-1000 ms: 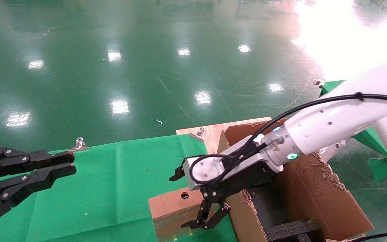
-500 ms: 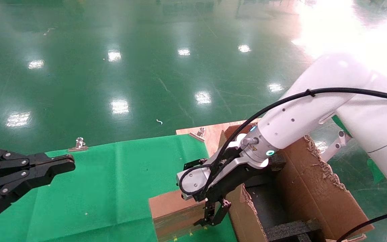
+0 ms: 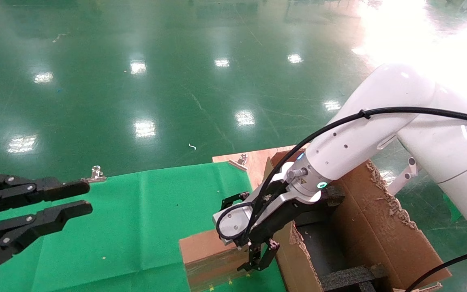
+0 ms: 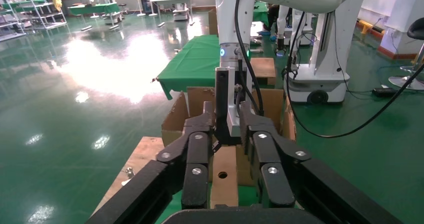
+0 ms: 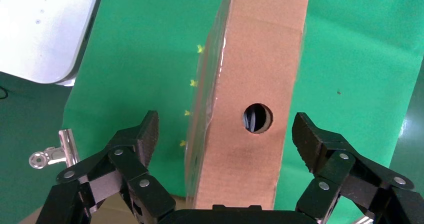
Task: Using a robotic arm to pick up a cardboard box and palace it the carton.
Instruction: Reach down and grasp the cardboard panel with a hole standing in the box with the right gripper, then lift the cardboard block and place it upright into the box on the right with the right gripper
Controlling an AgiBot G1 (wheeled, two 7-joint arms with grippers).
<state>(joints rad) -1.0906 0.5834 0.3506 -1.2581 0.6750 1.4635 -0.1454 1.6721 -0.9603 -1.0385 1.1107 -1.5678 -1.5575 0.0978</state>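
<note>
Right gripper [image 3: 253, 265]: hangs from the white arm [image 3: 363, 142], pointed down over the box, beside the carton's left wall. In the right wrist view its jaws are spread wide, one finger [image 5: 132, 149] on each side of the box, neither touching it.
Box [image 3: 207, 255]: slim brown cardboard, standing on its long edge on the green cloth, just beside the carton (whether the two touch cannot be told). The narrow top face carries a round hole [image 5: 258, 118]; the wide face toward the robot is glossy with tape.
Carton [image 3: 373, 235]: large, brown, ragged torn edges, open at the top, at the right end of the bench. A black foam block [image 3: 349, 278] lies inside near the robot's side.
Bench [image 3: 258, 160]: a bare wooden corner shows behind the carton; the rest lies under the green cloth [image 3: 136, 219], which is held by a metal clip [image 3: 95, 173] at its far edge.
Left gripper [image 3: 71, 198]: all-black, out over the left side of the cloth, well apart from the box. Its jaws are spread with a clear gap and nothing between them (the left wrist view looks through that gap at the box and the right arm beyond).
Floor [image 3: 176, 81]: glossy green, with lamp reflections.
</note>
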